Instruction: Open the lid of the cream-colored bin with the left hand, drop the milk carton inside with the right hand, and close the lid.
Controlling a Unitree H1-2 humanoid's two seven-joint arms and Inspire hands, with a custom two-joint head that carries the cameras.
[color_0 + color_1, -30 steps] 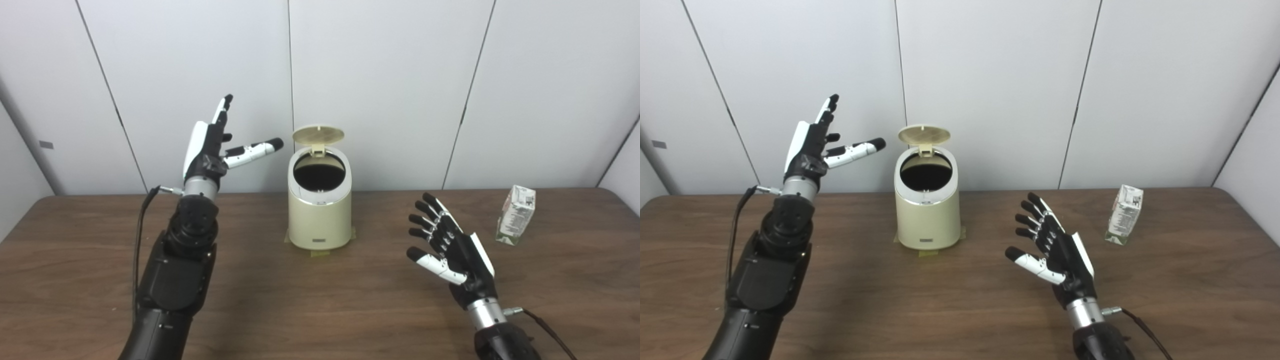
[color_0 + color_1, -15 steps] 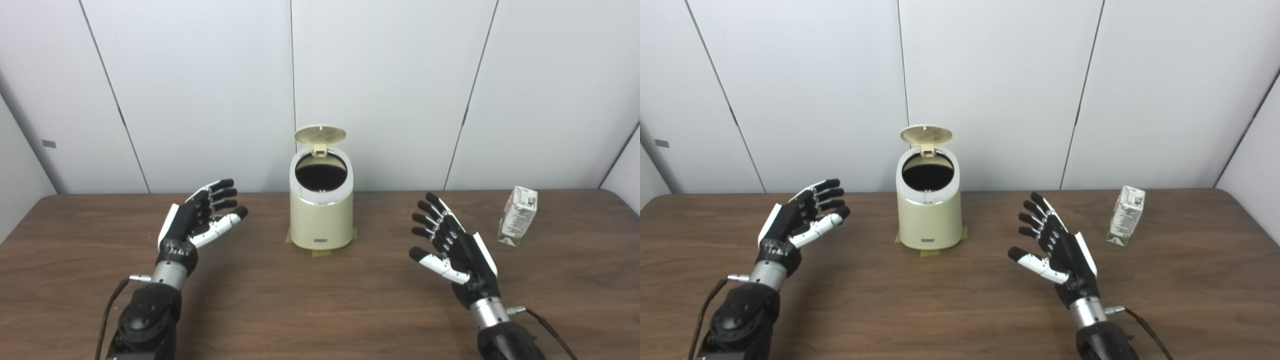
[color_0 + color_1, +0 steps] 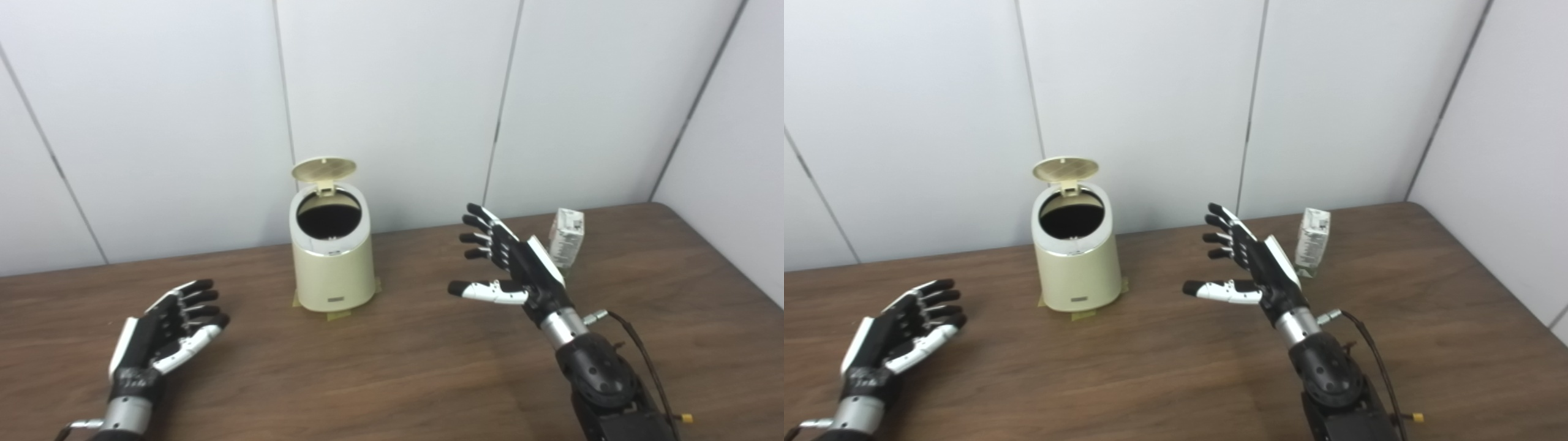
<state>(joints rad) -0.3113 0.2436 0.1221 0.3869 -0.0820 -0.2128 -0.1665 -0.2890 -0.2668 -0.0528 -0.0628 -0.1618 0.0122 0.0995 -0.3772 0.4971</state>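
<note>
While the brown wooden bench [image 3: 392, 380] spreads across the whole lower scene, the cream-colored bin [image 3: 332, 269] stands upright on it near the white wall, sitting on a patch of tape. Its round lid [image 3: 323, 168] is tipped up at the back on its hinge, so the dark mouth of the bin is uncovered. To the right of the bin, the right robot hand [image 3: 511, 269] is raised above the bench, fingers spread apart and holding nothing. Well to the left of the bin and nearer the camera, the left robot hand [image 3: 165, 331] lies low over the bench, released, fingers loosely apart. Farther right of the bin, just beyond the right robot hand, the milk carton [image 3: 566, 237] stands upright on the bench.
</note>
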